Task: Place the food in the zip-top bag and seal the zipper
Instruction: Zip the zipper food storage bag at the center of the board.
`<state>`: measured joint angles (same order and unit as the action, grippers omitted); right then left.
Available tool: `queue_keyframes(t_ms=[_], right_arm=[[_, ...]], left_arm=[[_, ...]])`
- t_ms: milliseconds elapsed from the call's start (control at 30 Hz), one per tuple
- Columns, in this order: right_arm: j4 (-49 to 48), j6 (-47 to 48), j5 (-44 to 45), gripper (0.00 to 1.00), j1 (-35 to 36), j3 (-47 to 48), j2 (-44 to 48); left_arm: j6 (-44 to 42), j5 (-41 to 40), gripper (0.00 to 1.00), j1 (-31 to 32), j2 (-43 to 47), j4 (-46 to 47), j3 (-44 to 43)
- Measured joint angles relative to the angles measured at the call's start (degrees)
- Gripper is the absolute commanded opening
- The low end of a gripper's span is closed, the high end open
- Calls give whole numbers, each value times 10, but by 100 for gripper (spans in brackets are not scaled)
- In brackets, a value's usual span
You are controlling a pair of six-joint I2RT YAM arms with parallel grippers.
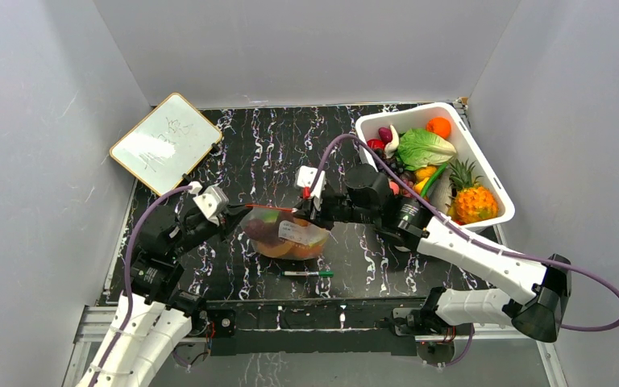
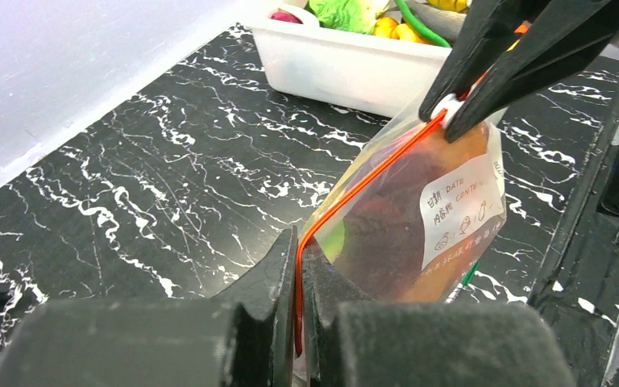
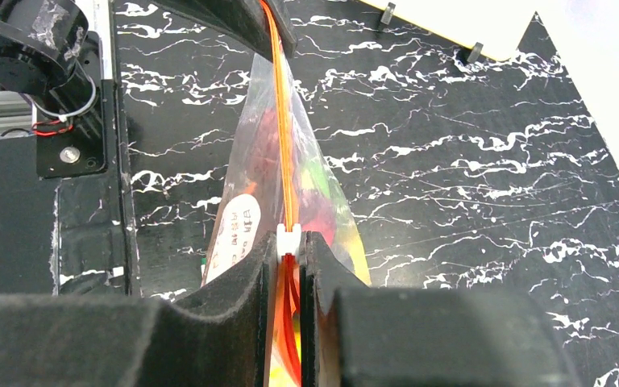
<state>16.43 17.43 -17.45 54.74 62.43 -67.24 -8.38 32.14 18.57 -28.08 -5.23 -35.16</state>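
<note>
Food [image 2: 387, 242] already inside zip-top bag [image 1: 290, 234], centre frame. Left claw [image 2: 298, 242] is clamped on one zipper end, right claw [image 3: 290, 242] on the slider; sealing looks unfinished.

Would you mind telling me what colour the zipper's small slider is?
The slider is white, on the orange-red zipper; the right wrist view shows it best.

food [image 2: 375, 250] in bag [image 2: 407, 205]: we see only colour smears through plastic | tub [image 2: 346, 68]: cut by top edge | whiteboard [image 1: 165, 143] scribbles: we can't read
</note>
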Motion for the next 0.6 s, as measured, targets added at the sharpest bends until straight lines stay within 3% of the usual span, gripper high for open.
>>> queue_keyframes(t_ms=[600], right_arm=[[88,-1,62,0,-14,-3,51]], left_arm=[[-11,-78,0,0,-2,-36,-11]])
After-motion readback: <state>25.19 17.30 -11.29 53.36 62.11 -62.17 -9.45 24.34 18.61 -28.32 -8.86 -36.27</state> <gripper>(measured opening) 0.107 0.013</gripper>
